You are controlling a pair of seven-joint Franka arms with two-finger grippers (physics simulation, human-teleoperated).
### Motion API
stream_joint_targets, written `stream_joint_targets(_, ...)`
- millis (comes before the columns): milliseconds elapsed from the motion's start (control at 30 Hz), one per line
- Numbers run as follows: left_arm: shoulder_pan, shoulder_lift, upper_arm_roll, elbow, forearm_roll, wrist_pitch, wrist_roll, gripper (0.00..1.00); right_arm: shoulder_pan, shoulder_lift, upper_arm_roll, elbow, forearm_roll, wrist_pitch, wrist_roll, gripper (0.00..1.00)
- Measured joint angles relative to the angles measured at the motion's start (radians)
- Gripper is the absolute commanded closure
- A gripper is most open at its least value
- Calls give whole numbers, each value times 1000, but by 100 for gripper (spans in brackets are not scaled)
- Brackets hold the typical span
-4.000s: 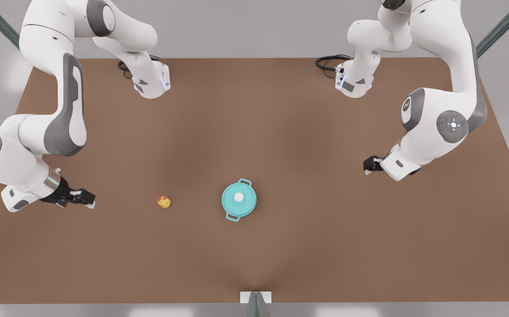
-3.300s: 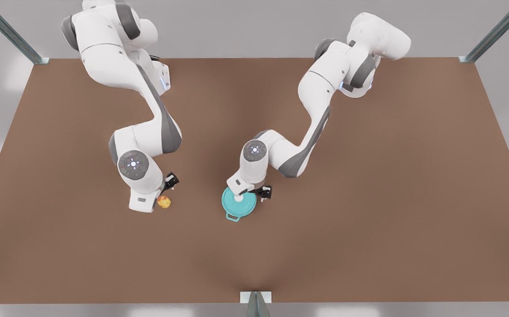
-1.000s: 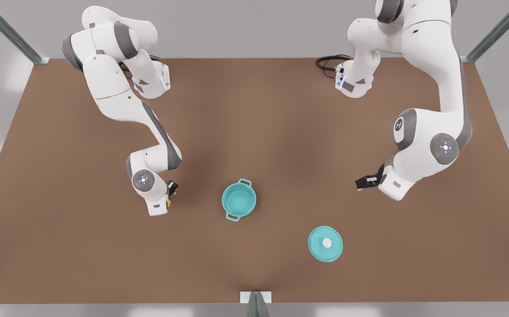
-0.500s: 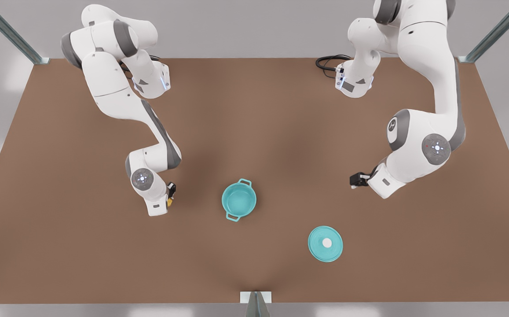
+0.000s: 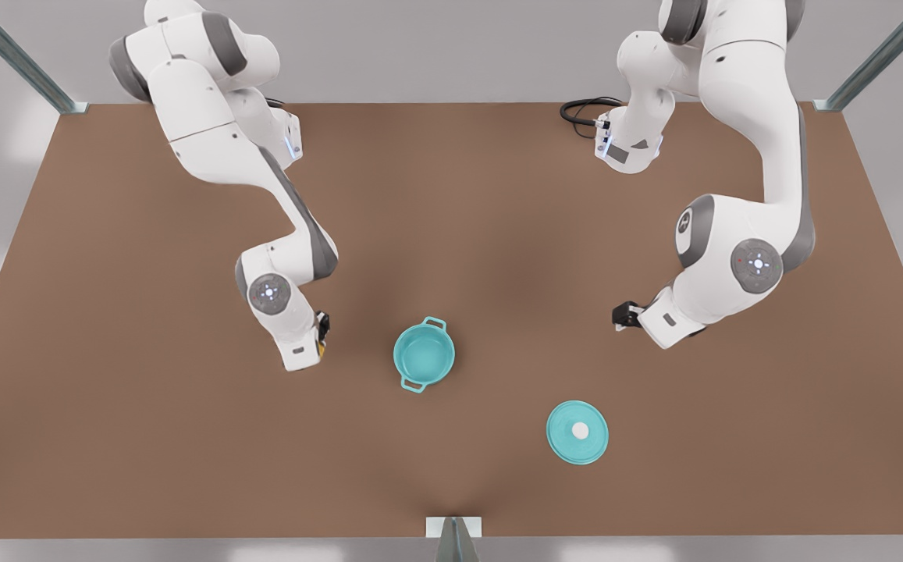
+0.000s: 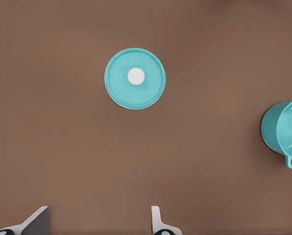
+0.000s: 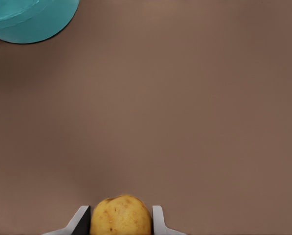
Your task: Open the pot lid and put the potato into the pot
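The teal pot (image 5: 424,354) stands uncovered mid-table, its teal inside showing; it is also in the left wrist view (image 6: 282,129) and the right wrist view (image 7: 33,17). The pot lid (image 5: 577,432), a teal disc with a white knob, lies flat on the table toward the front view's right (image 6: 135,78). My right gripper (image 5: 321,342), on the arm at the front view's left, is shut on the yellow-orange potato (image 7: 121,215), a short way from the pot. My left gripper (image 5: 621,316) hangs open (image 6: 97,223) at the front view's right, behind the lid, holding nothing.
The brown table (image 5: 451,195) has bare surface between pot and lid. Both arm bases and a black cable (image 5: 584,109) sit at the back edge. A small metal bracket (image 5: 453,531) stands at the middle of the front edge.
The right gripper has carried the potato a little toward the pot. The left gripper has drifted slightly toward the front view's left. Earlier, the lid came off the pot onto the table.
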Motion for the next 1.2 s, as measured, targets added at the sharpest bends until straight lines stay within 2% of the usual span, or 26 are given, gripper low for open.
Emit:
stream_joint_targets(567, -4, 12, 2, 8, 3, 1, 33, 0, 117, 11, 37, 158, 46, -58, 1, 48)
stream_joint_targets(1000, 8, 15, 12, 3, 4, 0, 49, 0, 218, 198, 36, 413, 163, -51, 15, 48)
stream_joint_targets(1200, 8, 19, 12, 6, 4, 0, 52, 0, 241, 259, 36, 472, 183, -49, 23, 48)
